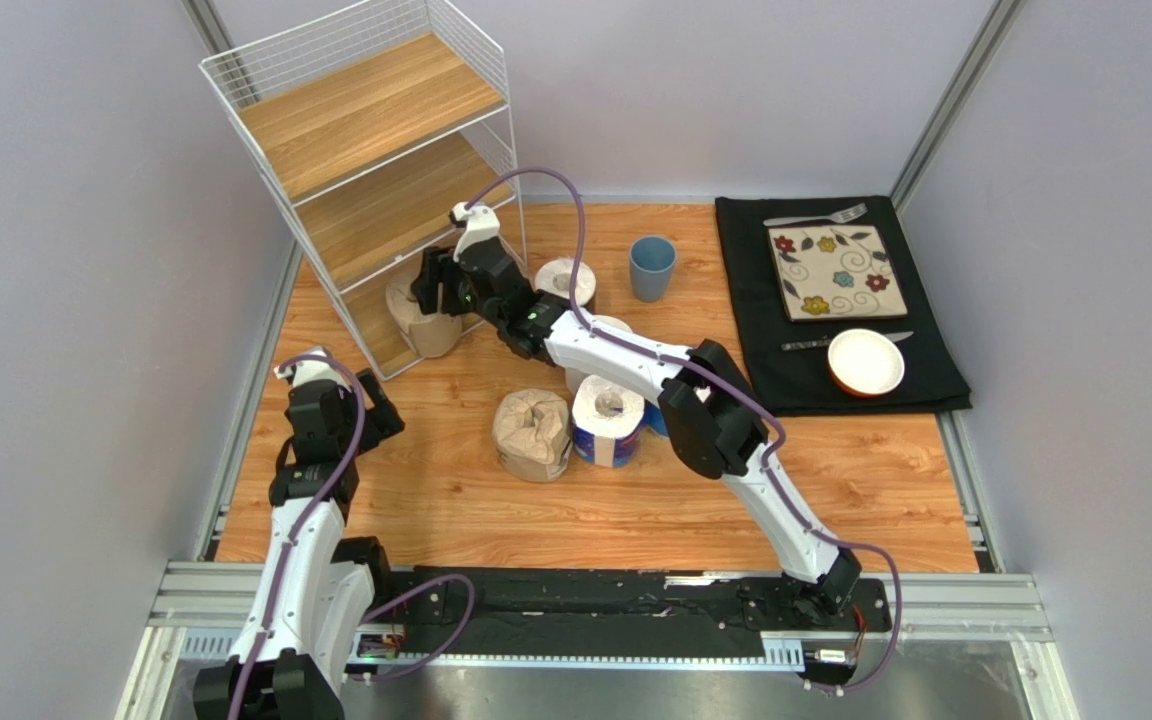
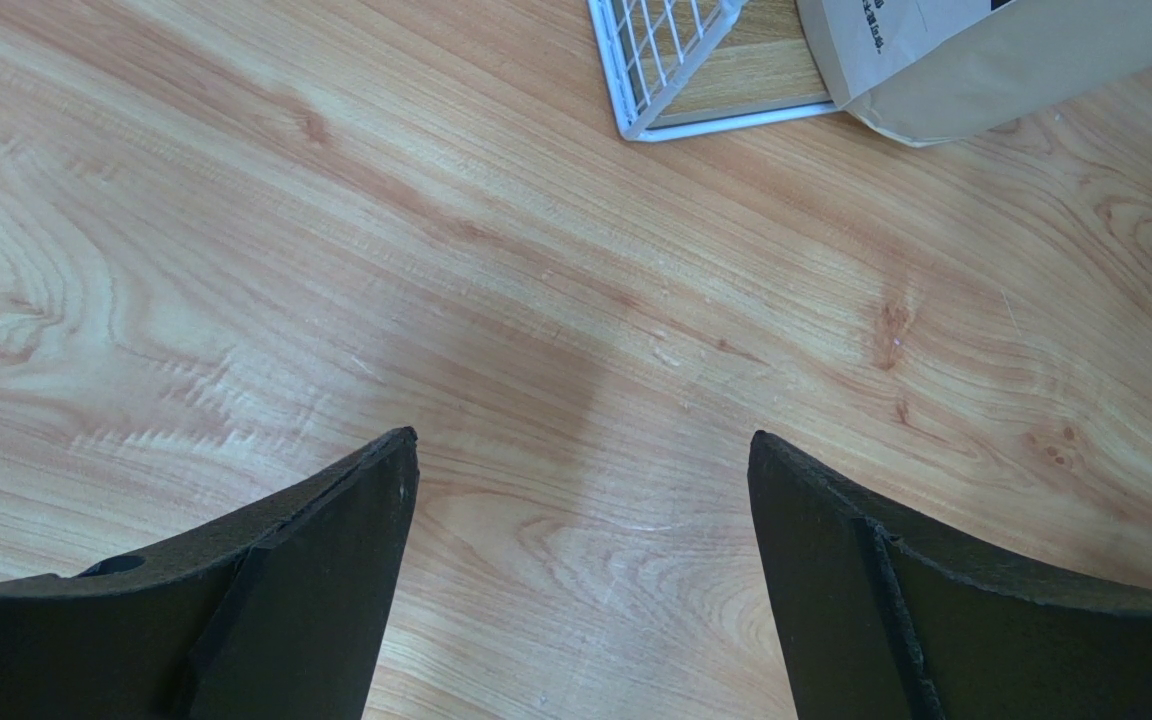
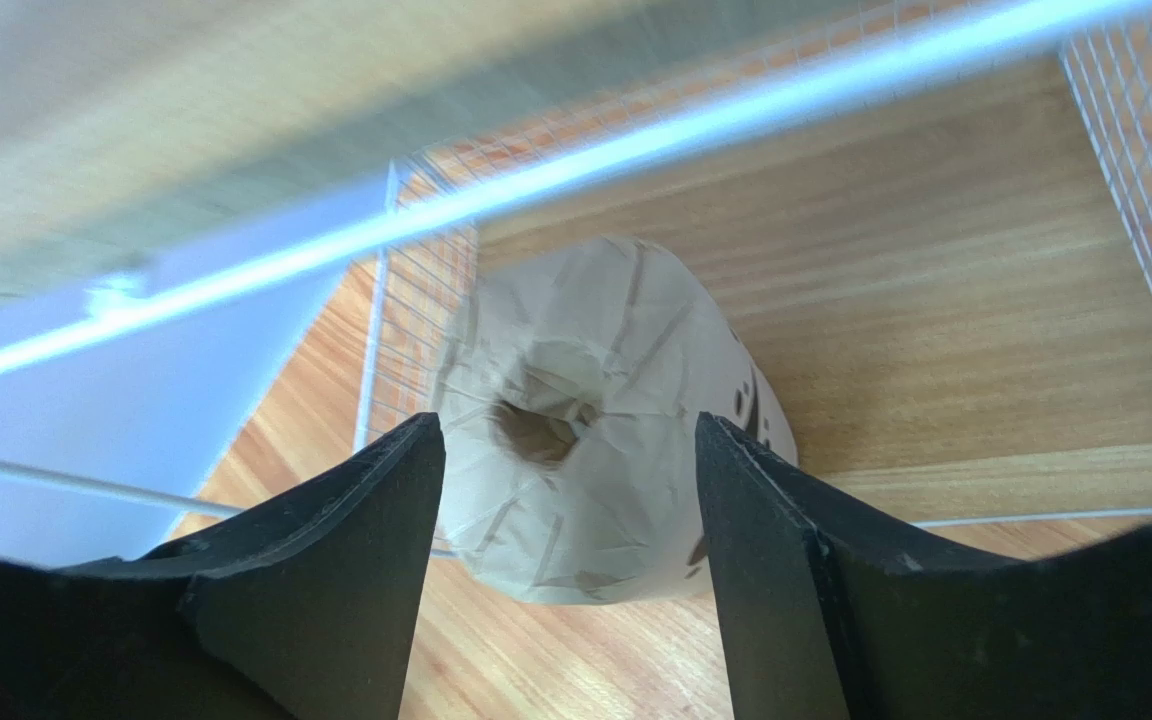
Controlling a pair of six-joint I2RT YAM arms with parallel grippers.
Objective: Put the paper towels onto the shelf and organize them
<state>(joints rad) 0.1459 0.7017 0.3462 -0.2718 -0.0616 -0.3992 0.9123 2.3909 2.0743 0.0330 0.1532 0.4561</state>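
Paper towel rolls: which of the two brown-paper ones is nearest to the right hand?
The brown roll at the shelf's bottom tier, directly before the right hand; the other brown roll stands mid-table.

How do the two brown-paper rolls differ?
The brown-paper roll by the shelf sits at the lowest board of the white wire shelf, framed by the open right gripper. The mid-table brown-paper roll stands on the wooden table beside a blue-wrapped roll, no gripper near. Both are crumpled, similar-sized.
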